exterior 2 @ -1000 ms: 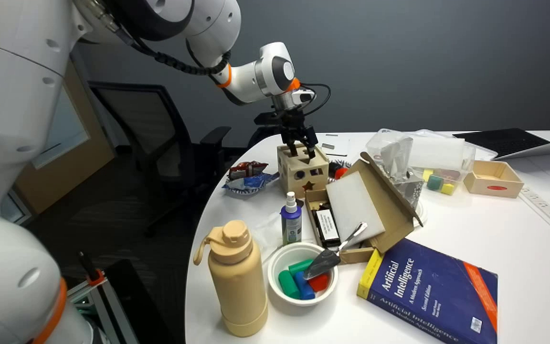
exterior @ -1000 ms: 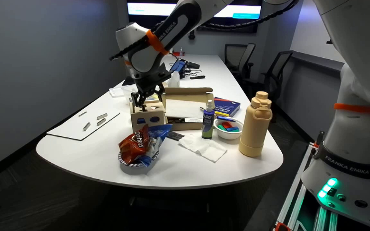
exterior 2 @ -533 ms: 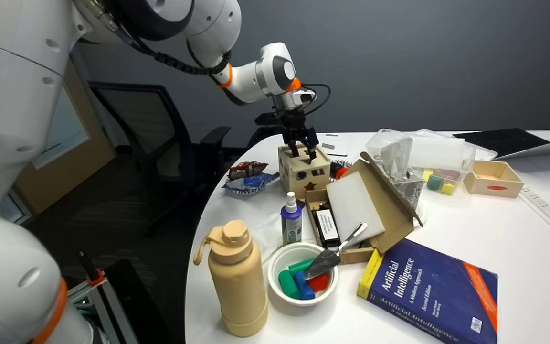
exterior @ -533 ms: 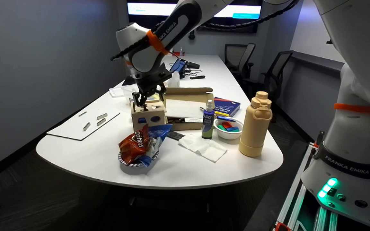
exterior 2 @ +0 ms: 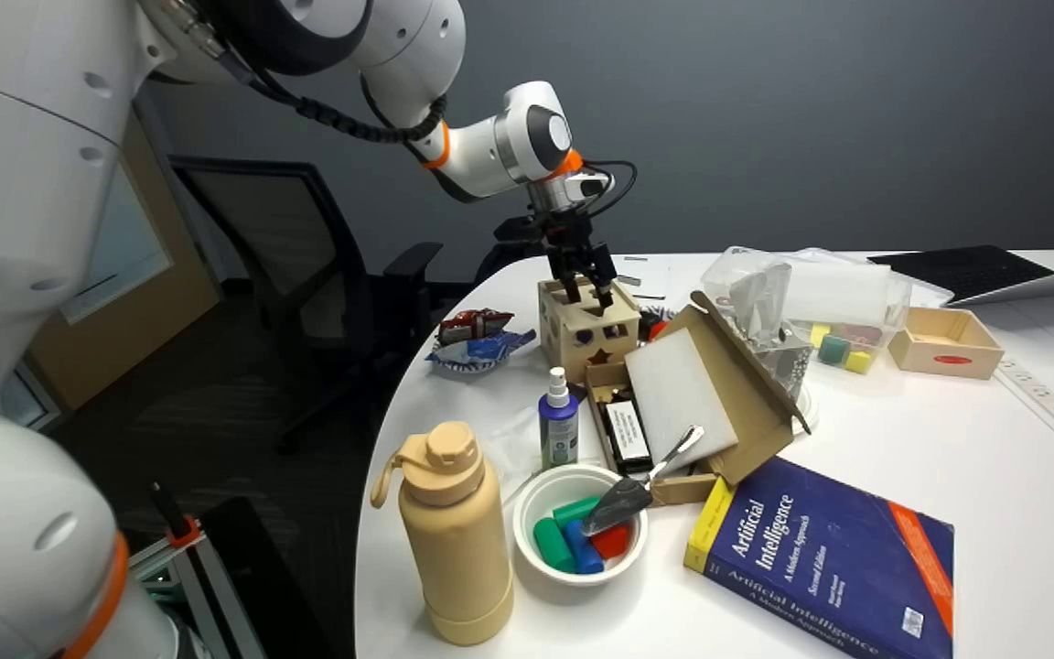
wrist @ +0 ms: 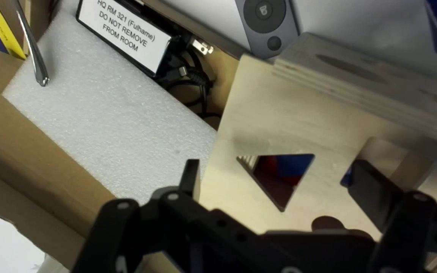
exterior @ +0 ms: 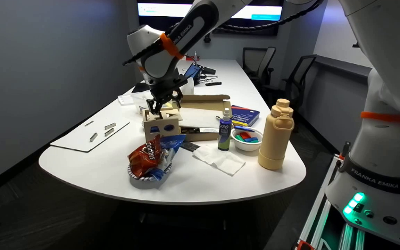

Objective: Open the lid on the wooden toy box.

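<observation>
The wooden toy box (exterior: 161, 134), a pale cube with shaped holes, stands on the table; it shows in both exterior views (exterior 2: 573, 355) and its side fills the right of the wrist view (wrist: 378, 72). The lid (wrist: 279, 110) lies flat on top, and its edge sticks out past the side panel toward the cardboard box. Red and blue pieces show through its triangle hole. My gripper (wrist: 275, 165) is open above the lid, fingers wide apart. One finger dips into a hole in the lid; the other is by the protruding edge. The gripper also shows in both exterior views (exterior: 169, 110) (exterior 2: 589, 297).
An open cardboard box (exterior 2: 747, 394) with white foam (wrist: 120, 110) stands right beside the toy box. A chip basket (exterior: 149, 178), a spray bottle (exterior 2: 559, 421), a white bowl (exterior 2: 527, 540), a tan bottle (exterior 2: 454, 549) and a blue book (exterior 2: 838, 558) are also on the table.
My gripper has moved slightly toward the cardboard box. The toy box has shifted a little the same way, and the lid now sticks out further on that side.
</observation>
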Tool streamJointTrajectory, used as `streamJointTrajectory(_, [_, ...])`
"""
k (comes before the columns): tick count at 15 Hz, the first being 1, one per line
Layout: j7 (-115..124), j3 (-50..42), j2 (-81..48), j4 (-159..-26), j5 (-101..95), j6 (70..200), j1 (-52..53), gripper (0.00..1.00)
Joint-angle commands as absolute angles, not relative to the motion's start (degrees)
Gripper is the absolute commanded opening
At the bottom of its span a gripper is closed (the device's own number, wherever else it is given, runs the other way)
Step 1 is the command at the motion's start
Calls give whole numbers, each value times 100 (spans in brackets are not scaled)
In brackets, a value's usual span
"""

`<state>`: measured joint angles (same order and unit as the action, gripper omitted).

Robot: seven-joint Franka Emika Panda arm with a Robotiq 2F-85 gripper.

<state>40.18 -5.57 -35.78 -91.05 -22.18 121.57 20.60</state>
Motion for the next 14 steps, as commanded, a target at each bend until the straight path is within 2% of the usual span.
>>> streamJointTrajectory(1, [4298,-619,-3449,-9181,-2405,11973,2091,100])
streamJointTrajectory(14, [4726,-717,-3272,-9441,-2465,11952,1971,100])
